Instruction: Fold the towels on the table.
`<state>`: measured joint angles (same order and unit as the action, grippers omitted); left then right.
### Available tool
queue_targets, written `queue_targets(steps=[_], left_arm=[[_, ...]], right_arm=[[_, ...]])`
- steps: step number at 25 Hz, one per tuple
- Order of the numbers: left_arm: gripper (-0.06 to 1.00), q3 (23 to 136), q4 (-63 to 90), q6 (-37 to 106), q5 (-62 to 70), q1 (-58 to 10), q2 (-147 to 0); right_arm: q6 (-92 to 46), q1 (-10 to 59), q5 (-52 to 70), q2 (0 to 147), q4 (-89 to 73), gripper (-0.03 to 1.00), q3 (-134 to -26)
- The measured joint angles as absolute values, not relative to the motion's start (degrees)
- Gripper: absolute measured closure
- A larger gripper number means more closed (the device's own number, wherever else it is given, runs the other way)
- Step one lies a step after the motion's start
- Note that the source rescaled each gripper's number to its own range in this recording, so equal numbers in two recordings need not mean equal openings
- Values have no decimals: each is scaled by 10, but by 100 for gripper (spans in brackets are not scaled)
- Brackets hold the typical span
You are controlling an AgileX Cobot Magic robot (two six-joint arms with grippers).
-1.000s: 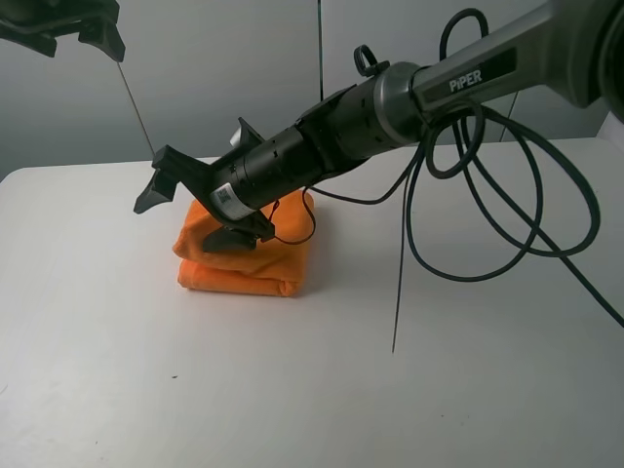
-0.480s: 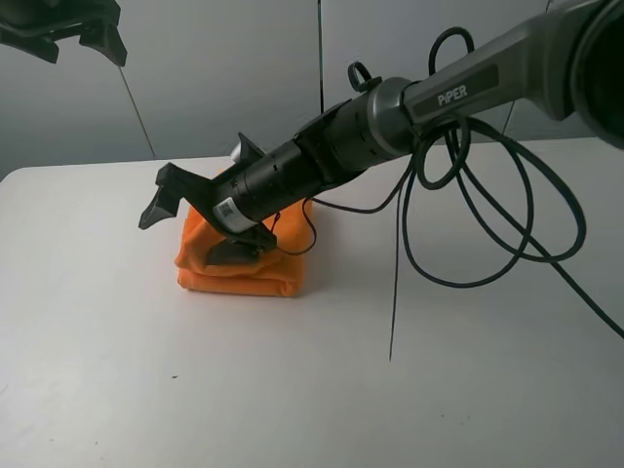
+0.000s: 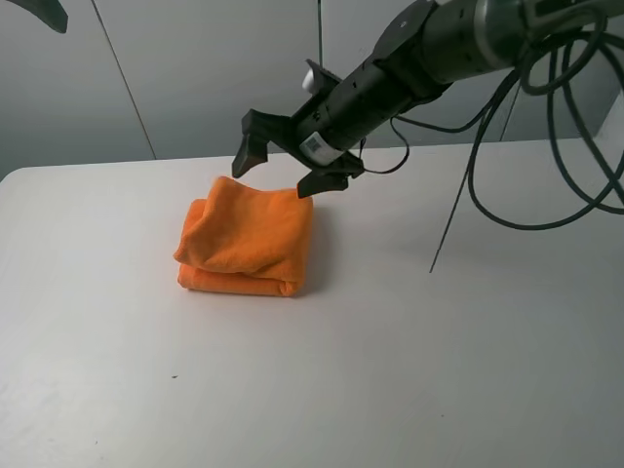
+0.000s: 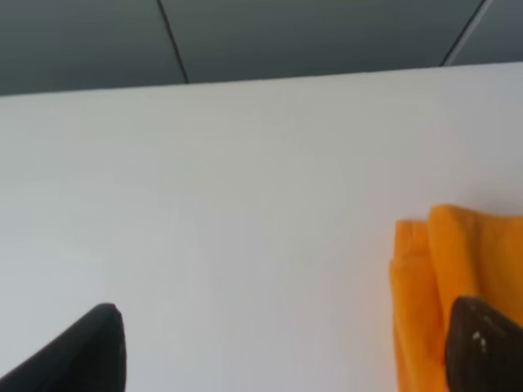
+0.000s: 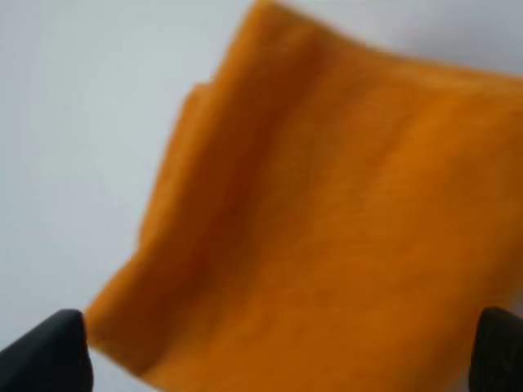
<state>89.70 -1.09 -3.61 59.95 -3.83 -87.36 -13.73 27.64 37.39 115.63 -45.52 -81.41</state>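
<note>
Orange and fluffy, the soft terry towel (image 3: 246, 237) lies folded in a thick little bundle on the big white matte table (image 3: 439, 370). In the high view, the black right gripper (image 3: 286, 166) hangs in the air just above the far edge of the towel. Its jaws are spread wide and it holds nothing. Loose black cables (image 3: 546, 146) dangle well to the right of the towel. Only a dark tip of the left gripper (image 3: 41, 12) shows in the top corner, far from the towel.

In the left wrist view, the towel (image 4: 458, 269) peeks in at one side, showing stacked folded edges. The two black fingertips (image 4: 86, 351) stand far apart with bare table between them, so this gripper is open and empty too.

In the right wrist view, the towel (image 5: 327, 212) fills most of the picture, a bit blurry. Two black fingertips (image 5: 45, 351) sit wide apart at the corners.

The towel looks light, floppy and squashy, not slippery. It will sag when lifted, so the layers may slide open. A good place to pinch is a corner or a folded edge, taking all the layers together.
</note>
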Motion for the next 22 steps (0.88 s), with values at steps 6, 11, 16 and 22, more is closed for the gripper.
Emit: queue_targets(steps=[6,11,16,22], left_arm=[[-5,749,-8,-29,601,-15,-725],[-5,560,-30,-53,565,-12,-516],[-5,452,-37,-61,602,-12,-289],[-5,373,-51,-69,677,-12,-65]], right_arm=[[-57,158,355,983,-249,-3,-684],[-23,143,373,779,-131,-3,-555],[-31,143,466,571,-100,-3,-481],[-40,143,563,327,-79,-3,-431]])
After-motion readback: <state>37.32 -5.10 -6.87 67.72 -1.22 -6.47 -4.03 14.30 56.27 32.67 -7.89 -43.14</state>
